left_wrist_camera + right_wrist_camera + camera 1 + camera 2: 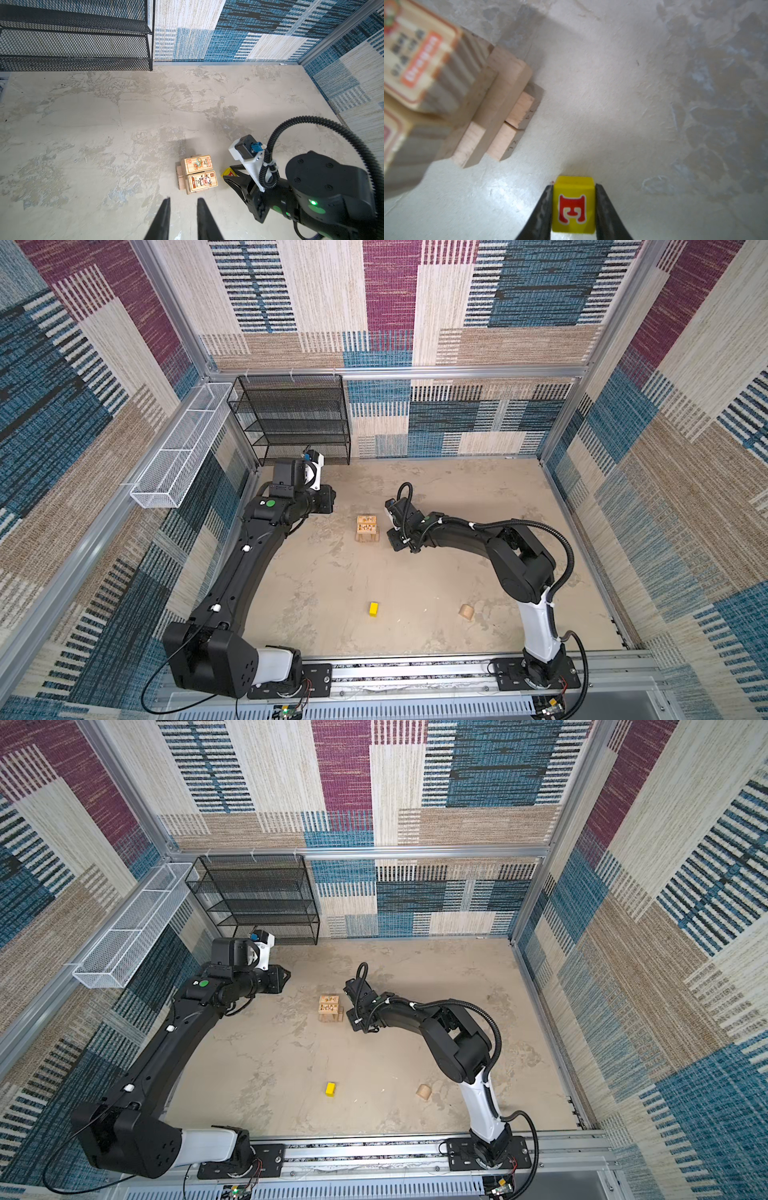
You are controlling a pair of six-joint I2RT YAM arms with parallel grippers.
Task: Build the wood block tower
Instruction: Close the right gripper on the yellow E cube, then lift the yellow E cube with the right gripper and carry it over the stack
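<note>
**Right claw** (573,186): clenched on the red-lettered yellow block (573,207). One finger presses each side face of the block, and the red letter faces the wrist camera. In the left wrist view this claw (228,172) holds the block (226,171) low, just beside the tower (197,174) and apart from it. Whether the block rests on the tabletop (457,497) cannot be told.

**Left claw** (184,200): released. Its fingers (165,209) stand apart with nothing between them. In a top view the claw (286,974) hangs well apart from the tower (330,1006), near the black mesh rack (257,898).

**Tower** (367,528): stands near the middle of the tabletop in both top views. Two printed blocks lie side by side on top. Plain tan oblongs (500,99) lie beneath them in crossed layers, and the base is wider than the top.

**Loose wood blocks**: a plain yellow block (373,608) lies on the tabletop toward the near edge, well apart from the tower. A rounded tan piece (467,612) lies to its right, near the base of the right arm.
</note>
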